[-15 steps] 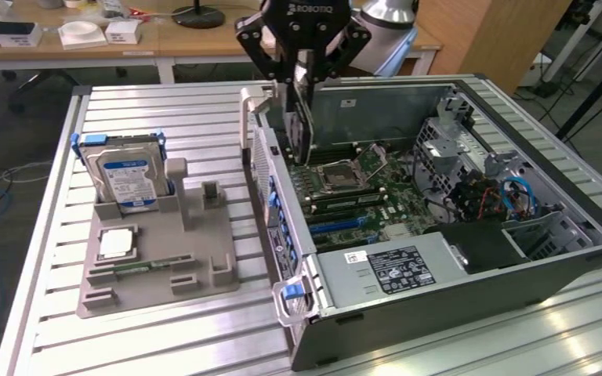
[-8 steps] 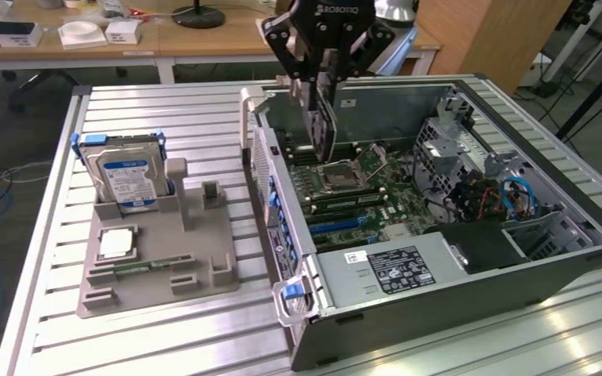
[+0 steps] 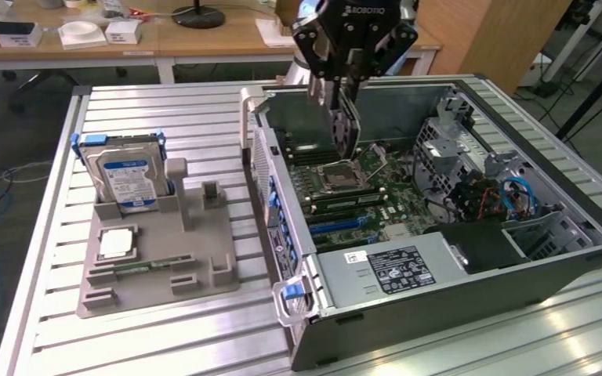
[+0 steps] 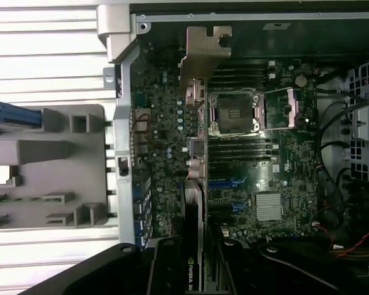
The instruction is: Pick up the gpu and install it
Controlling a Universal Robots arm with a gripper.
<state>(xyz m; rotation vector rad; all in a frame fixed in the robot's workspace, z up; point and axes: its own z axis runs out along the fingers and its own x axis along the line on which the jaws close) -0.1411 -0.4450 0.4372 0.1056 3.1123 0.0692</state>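
The slatted metal desk [image 3: 175, 337] is carrying a grey parts holder [image 3: 209, 262] and, beside it, an open computer case [image 3: 469, 307].

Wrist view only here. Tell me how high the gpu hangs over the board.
Observer: In the exterior view the tool holds the gpu on edge above the open computer case. Its lower edge appears to hang well above the motherboard, by the CPU socket.
Operator: Report what stands in the fixture outside the case.
Observer: A hard drive with a blue-white label stands upright in a slot of the gray fixture, to the exterior view's left of the case.
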